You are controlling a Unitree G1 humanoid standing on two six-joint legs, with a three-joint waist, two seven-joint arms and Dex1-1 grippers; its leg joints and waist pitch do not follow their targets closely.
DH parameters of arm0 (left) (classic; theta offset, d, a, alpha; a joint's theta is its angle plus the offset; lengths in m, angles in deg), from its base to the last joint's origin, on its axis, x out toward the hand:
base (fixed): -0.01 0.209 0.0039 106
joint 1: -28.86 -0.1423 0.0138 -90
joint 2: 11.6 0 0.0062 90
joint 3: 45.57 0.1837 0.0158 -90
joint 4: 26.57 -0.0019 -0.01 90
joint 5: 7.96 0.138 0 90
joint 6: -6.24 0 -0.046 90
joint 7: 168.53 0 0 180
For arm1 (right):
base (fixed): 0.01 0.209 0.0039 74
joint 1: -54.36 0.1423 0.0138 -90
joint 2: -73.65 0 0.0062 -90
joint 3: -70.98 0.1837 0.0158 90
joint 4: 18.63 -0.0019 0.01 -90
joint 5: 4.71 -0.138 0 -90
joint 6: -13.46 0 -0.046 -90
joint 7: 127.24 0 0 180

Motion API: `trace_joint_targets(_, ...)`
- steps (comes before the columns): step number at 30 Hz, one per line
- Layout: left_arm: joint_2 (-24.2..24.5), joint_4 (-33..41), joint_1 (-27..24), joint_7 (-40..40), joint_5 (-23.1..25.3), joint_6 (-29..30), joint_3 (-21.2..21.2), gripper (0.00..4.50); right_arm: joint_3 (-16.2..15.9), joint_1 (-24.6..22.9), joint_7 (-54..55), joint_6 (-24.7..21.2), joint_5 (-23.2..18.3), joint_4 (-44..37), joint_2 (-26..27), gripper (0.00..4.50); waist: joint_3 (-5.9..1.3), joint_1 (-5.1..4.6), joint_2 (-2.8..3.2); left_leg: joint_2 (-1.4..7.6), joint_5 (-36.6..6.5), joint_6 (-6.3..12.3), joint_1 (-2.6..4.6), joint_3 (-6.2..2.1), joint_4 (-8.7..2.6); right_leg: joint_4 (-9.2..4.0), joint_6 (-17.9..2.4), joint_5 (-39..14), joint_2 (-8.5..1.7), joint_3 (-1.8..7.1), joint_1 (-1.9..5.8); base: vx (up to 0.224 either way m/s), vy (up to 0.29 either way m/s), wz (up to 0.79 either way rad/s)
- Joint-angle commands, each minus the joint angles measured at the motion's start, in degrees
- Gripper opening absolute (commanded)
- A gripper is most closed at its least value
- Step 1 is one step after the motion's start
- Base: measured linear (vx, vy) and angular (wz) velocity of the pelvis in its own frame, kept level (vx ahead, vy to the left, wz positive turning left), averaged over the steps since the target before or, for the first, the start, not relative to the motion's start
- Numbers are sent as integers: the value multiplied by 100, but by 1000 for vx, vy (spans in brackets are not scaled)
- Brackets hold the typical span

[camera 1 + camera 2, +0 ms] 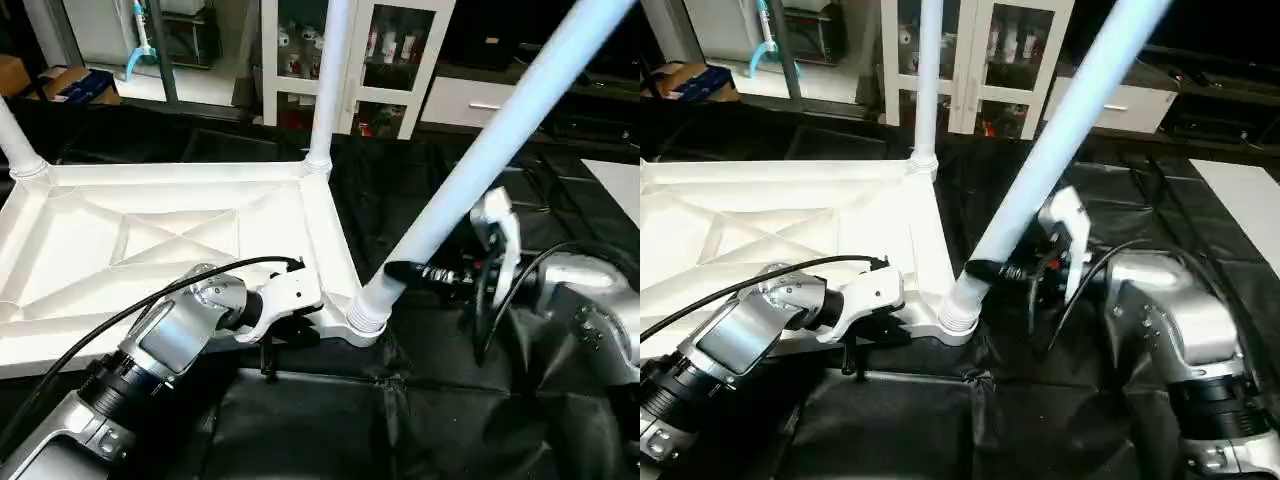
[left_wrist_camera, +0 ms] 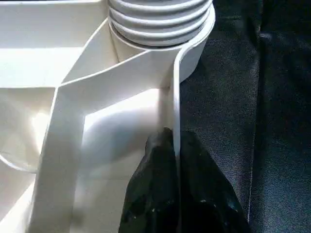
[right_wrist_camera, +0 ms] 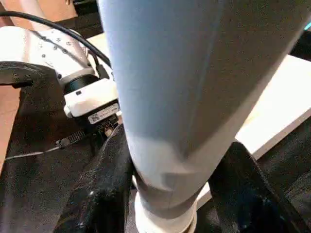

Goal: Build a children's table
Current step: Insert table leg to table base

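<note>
left gripper (image 2: 176, 160) pinches tabletop (image 1: 150, 230) rim; right gripper (image 3: 170, 189) clasps socketed leg (image 1: 480, 160).

leg (image 1: 480, 160) – top cut off | tabletop (image 1: 100, 240) – left edge cut off

- The white square top (image 1: 150, 240) lies upside down on black cloth, and its X-shaped ribs face up.
- One white leg (image 1: 328, 80) stands upright in the far corner socket.
- A second leg (image 1: 490, 150) sits in the near corner socket (image 1: 366, 318), leaning; its thread is partly visible.
- A third leg (image 1: 15, 140) rises at the far left corner.
</note>
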Motion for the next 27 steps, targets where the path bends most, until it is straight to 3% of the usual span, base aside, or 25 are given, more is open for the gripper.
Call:
trace_joint_targets(1,6,-92,-125,152,18,77,241,0,-60,1,-42,-76,-10,-116,-56,177,-288,-2,13,382,-610,210,82,-175,-390,-376,-1501,-532,-454,230,184,0,0,0)
trace_joint_targets(9,30,-77,-126,194,3,73,248,0,-394,-57,-2,412,619,134,-150,176,-276,-10,27,386,-771,148,89,-181,-398,-398,-1455,-734,-460,233,173,0,0,0)
trace_joint_targets(18,47,-38,-140,283,-14,92,297,0,-647,184,446,566,1055,1062,205,175,-254,-149,23,373,-1419,-101,94,-227,-441,-482,-1263,-1608,-455,228,121,0,0,0)
trace_joint_targets(22,61,-13,-156,308,-19,112,318,0,-777,244,501,814,1261,1522,333,175,-260,-183,21,376,-1631,-189,107,-240,-458,-497,-1210,-1700,-444,223,100,0,0,0)
trace_joint_targets(27,114,61,-189,327,-36,156,317,0,-1033,101,237,881,1342,1370,268,175,-276,-184,7,382,-1646,-194,114,-237,-466,-494,-1178,-1546,-437,230,94,0,0,0)
